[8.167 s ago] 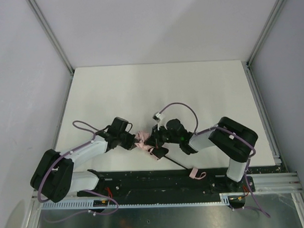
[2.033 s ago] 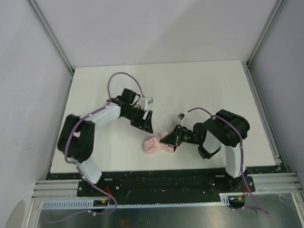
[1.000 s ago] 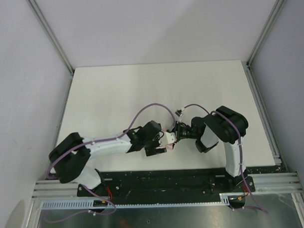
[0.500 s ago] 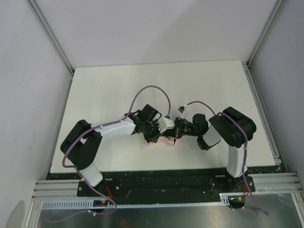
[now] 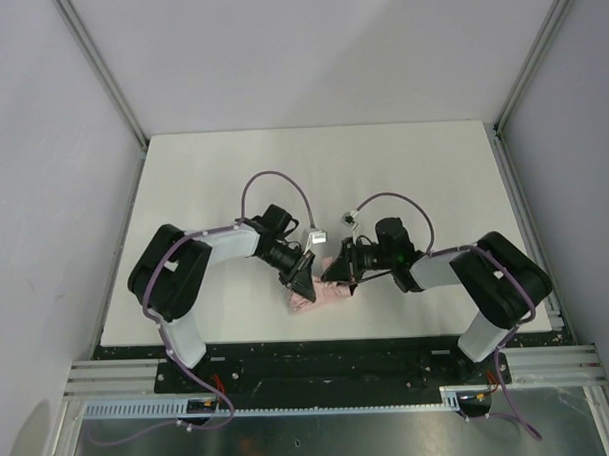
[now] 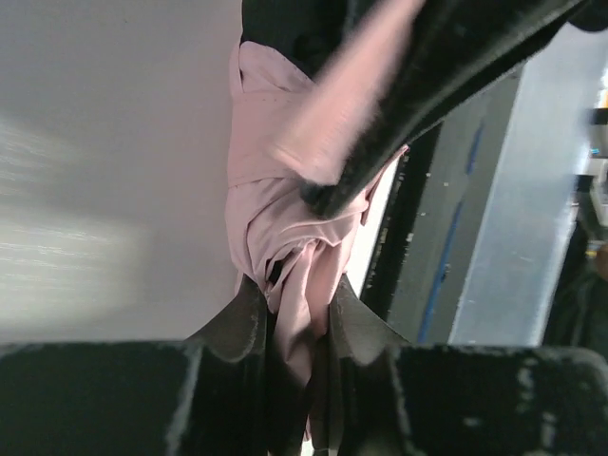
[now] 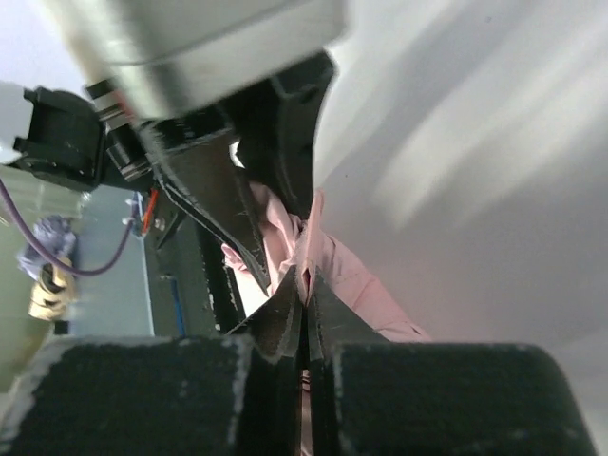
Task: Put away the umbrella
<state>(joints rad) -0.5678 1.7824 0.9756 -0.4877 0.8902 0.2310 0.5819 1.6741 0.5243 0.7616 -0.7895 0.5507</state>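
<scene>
The crumpled pale pink fabric folding umbrella (image 5: 318, 294) is lying midway along the white worktop's (image 5: 383, 175) near edge. The left gripper (image 6: 293, 306) is pinching its cloth, and the right gripper (image 7: 304, 285) is pressing together on a thin fold.

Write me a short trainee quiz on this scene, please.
1. True or false: the umbrella stands fully open.
2. Where is the umbrella? A: at the table's far edge. B: between left gripper and right gripper. C: off the table.
3. Fill in: the left gripper pinches pink ____.
Key: 1 false; 2 B; 3 fabric.
</scene>
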